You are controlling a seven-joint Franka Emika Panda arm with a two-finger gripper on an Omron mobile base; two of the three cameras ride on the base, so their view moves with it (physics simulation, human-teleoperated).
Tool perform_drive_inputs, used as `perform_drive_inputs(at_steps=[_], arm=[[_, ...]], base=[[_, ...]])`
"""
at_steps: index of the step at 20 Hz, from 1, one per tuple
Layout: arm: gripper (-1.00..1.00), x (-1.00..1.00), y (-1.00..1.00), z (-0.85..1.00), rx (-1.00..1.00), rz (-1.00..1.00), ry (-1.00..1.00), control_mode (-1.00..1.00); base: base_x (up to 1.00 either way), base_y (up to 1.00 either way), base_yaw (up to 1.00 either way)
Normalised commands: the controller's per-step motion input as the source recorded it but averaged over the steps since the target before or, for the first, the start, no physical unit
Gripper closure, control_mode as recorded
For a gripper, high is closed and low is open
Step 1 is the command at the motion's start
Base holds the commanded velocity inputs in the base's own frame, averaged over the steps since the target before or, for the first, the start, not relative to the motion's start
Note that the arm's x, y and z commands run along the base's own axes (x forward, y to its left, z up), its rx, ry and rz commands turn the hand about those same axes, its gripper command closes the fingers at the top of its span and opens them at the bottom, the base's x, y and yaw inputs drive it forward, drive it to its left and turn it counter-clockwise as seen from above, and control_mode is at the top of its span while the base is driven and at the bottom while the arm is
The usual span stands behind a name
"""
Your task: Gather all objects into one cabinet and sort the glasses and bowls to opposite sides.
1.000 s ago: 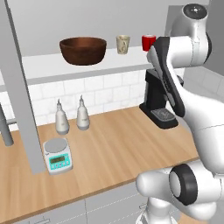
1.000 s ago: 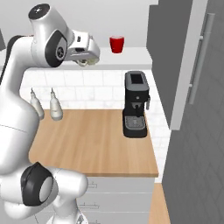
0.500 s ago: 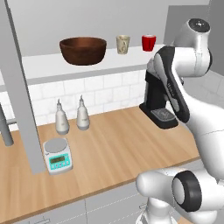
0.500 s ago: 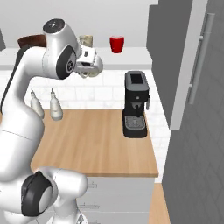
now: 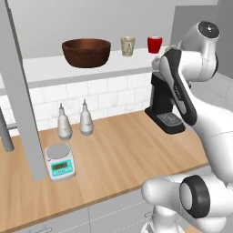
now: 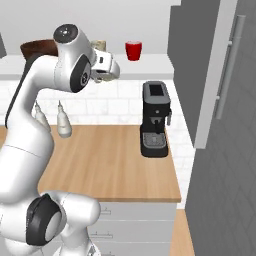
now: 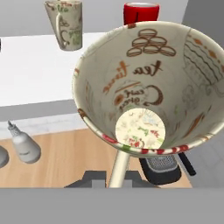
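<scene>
My gripper (image 7: 113,178) is shut on the handle of a beige printed mug (image 7: 148,87), whose open mouth faces the hand camera. The hand (image 6: 106,67) hangs just in front of the cabinet's white shelf board (image 5: 68,70), near its front edge. On the shelf stand a wide dark brown bowl (image 5: 86,52) at the left, a beige tumbler (image 5: 128,46) in the middle and a red cup (image 5: 154,44) at the right. The tumbler (image 7: 64,24) and red cup (image 7: 141,11) show beyond the mug. The mug (image 5: 156,62) is mostly hidden by my forearm.
A black coffee machine (image 5: 164,107) stands on the wooden counter (image 5: 118,154) right below my hand. Two white bottles (image 5: 75,122) and a small scale (image 5: 59,163) sit at the left. Open grey cabinet doors (image 5: 18,91) (image 6: 220,75) flank the shelf on both sides.
The hand has come down a little with the mug, from shelf-top height beside the red cup to about the height of the shelf's edge. The things on the shelf have not moved.
</scene>
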Motion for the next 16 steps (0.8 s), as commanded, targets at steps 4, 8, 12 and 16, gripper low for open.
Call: perform_drive_inputs(at_steps=[4, 8, 12, 16], arm=[[1.00, 0.40, 0.00, 0.60, 0.11, 0.00, 0.12, -1.00], [1.00, 0.74, 0.00, 0.00, 0.08, 0.01, 0.21, -1.00], [1.00, 0.65, 0.00, -0.22, 0.01, 0.00, 0.07, -1.00], [1.00, 0.26, 0.00, -0.29, 0.00, 0.00, -0.06, -1.00]], base=[[0.00, 0.00, 0.00], [0.00, 0.00, 0.00], [0.00, 0.00, 0.00], [0.00, 0.00, 0.00]])
